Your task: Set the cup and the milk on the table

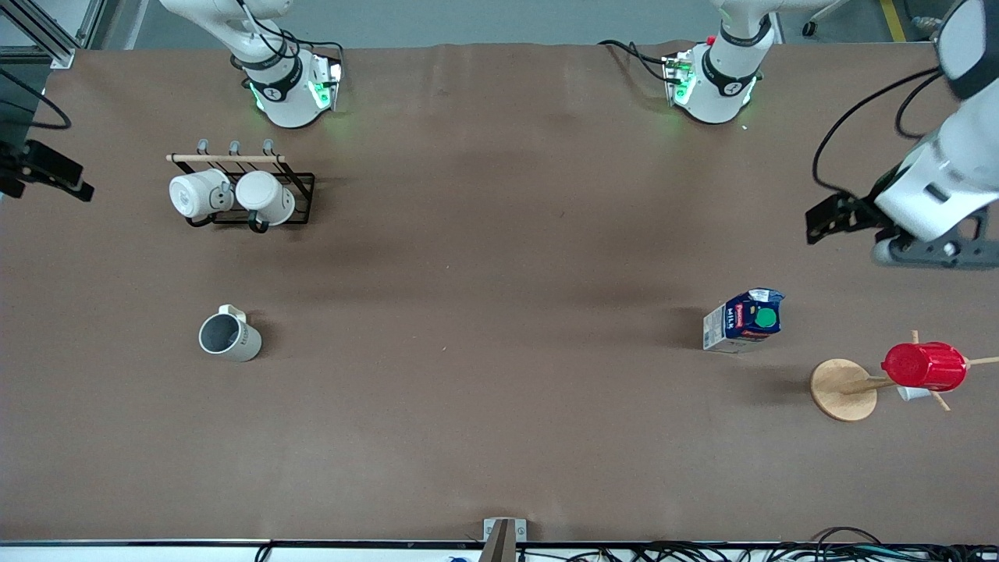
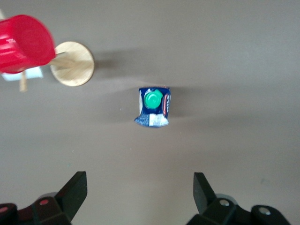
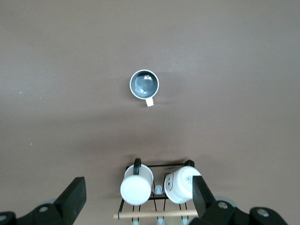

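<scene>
- Front view: tabletop (image 1: 499, 406) carries the cup (image 1: 229, 336) upright toward the right arm's end, nearer the camera than the black rack (image 1: 265, 204) with two white mugs (image 1: 201, 193). The milk (image 1: 744, 321) stands toward the left arm's end, beside a wooden stand (image 1: 844, 389) bearing a red cup (image 1: 925, 366). The left gripper (image 1: 839, 216) is cut off at the frame's edge; the right gripper (image 1: 47, 176) shows only as a dark shape at the other edge.
- Left wrist view: the left gripper's fingers (image 2: 75, 190) are spread wide, holding nothing, over bare tabletop near the milk. The red cup is partly cropped.
- Right wrist view: the right gripper's fingers (image 3: 75, 196) are likewise wide apart and empty, over the rack, partly hiding one mug; the cup sits apart.
</scene>
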